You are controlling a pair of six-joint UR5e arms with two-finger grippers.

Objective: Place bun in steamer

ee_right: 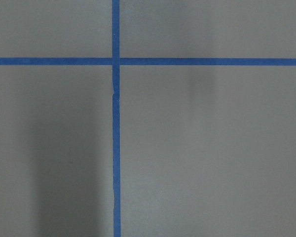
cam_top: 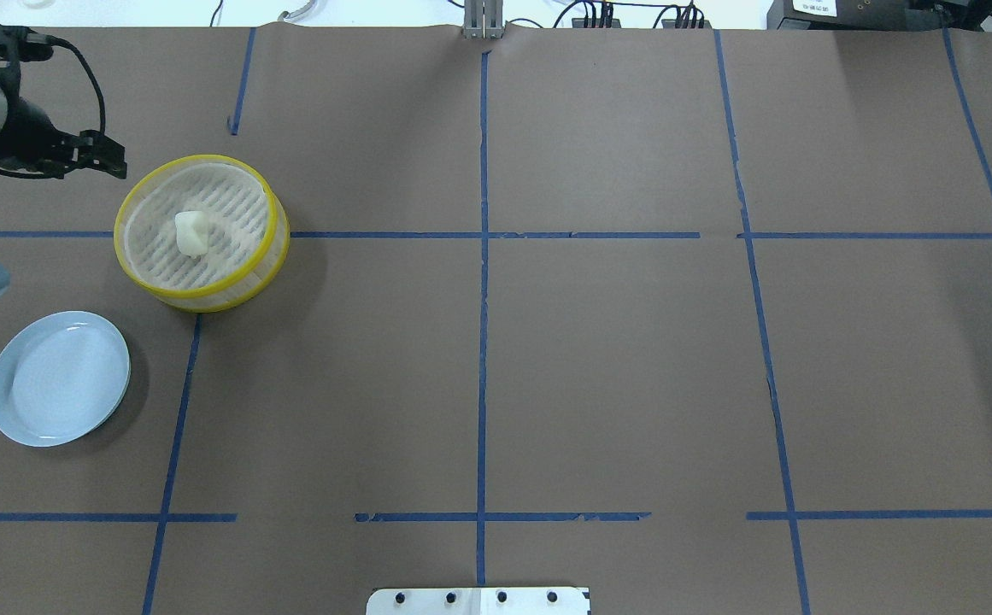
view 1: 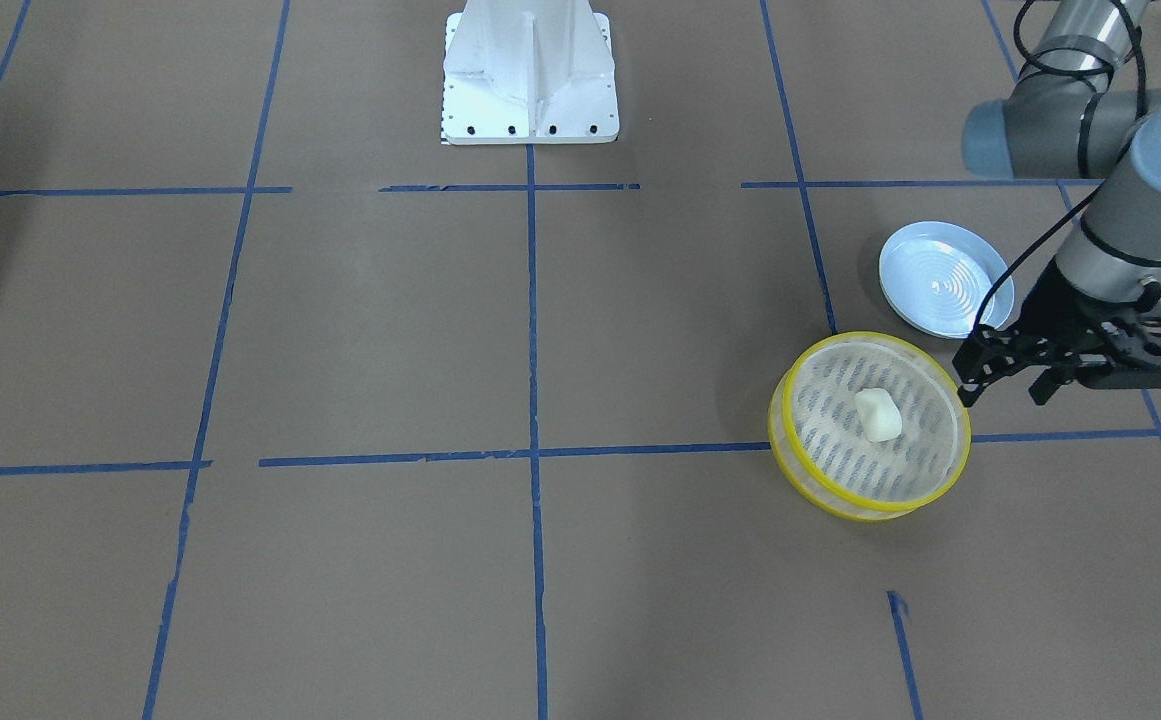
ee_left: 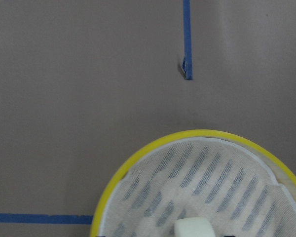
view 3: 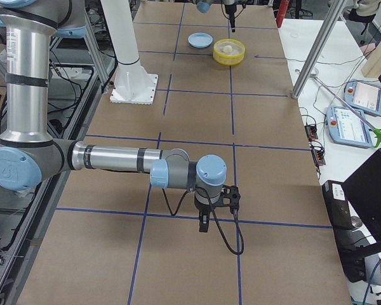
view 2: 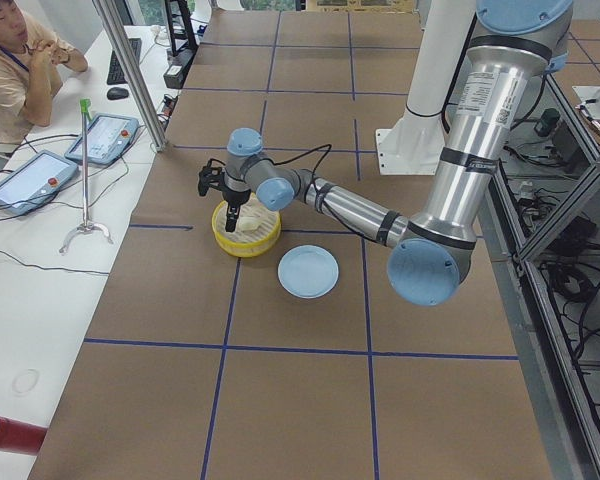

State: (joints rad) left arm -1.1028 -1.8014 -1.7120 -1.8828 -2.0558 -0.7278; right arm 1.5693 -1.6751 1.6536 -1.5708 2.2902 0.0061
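Observation:
The cream-white bun (view 1: 878, 415) lies inside the yellow-rimmed steamer (view 1: 875, 337), on its slotted base a little off centre. The overhead view shows the bun (cam_top: 190, 232) and the steamer (cam_top: 196, 158) at the far left. My left gripper (view 1: 1002, 392) is open and empty, raised over the steamer, on the side away from the plate. In the left wrist view the steamer (ee_left: 119, 175) and the top of the bun (ee_left: 192, 228) sit at the bottom edge. My right gripper (view 3: 203, 222) hangs over bare table far from the steamer; it is open.
A pale blue plate (view 1: 945, 278) lies empty close to the steamer, under my left arm. The white robot base (view 1: 530, 75) stands at mid-table edge. Blue tape lines cross the brown table. A person and tablets (view 2: 105, 135) are beyond the far edge.

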